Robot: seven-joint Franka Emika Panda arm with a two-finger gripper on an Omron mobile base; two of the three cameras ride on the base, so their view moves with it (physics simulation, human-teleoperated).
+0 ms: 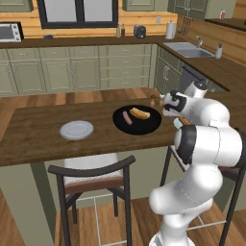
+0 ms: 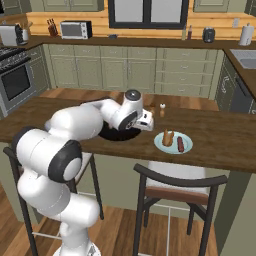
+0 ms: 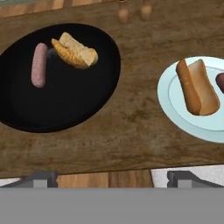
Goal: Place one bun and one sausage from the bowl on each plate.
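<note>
1. The wooden counter (image 1: 43,139) runs left to right, and its near edge crosses the bottom of the hand view just above the gripper (image 3: 112,177).
2. The gripper's two dark fingertips (image 3: 41,177) stand wide apart with nothing between them; it hangs at the near edge of the counter, above the bare wood between the black bowl (image 3: 65,109) and the light teal plate (image 3: 183,118).
3. That strip of bare wood between bowl and teal plate is the open room in the hand view; the two dishes lie near each other but apart.
4. In the left base view the pale grey-white plate (image 1: 76,129) lies to the left of the bowl (image 1: 144,126), with clear wood around it, and carries nothing.
5. Two small shakers (image 3: 134,11) stand at the counter's far side, behind the gap between bowl and teal plate.
6. The bowl is round, shallow and black. In it lie one pinkish sausage (image 3: 39,64) and just beside it one split golden bun (image 3: 75,51), both in the far part of the dish.
7. The teal plate (image 2: 162,144) holds a tan bun (image 3: 197,86) and a dark red sausage (image 2: 180,144) side by side; the hand view cuts that sausage off at its right edge.
8. A dark-framed chair (image 1: 91,182) stands under the counter's near edge below the grey-white plate; a second chair (image 2: 175,187) stands below the teal plate.
</note>
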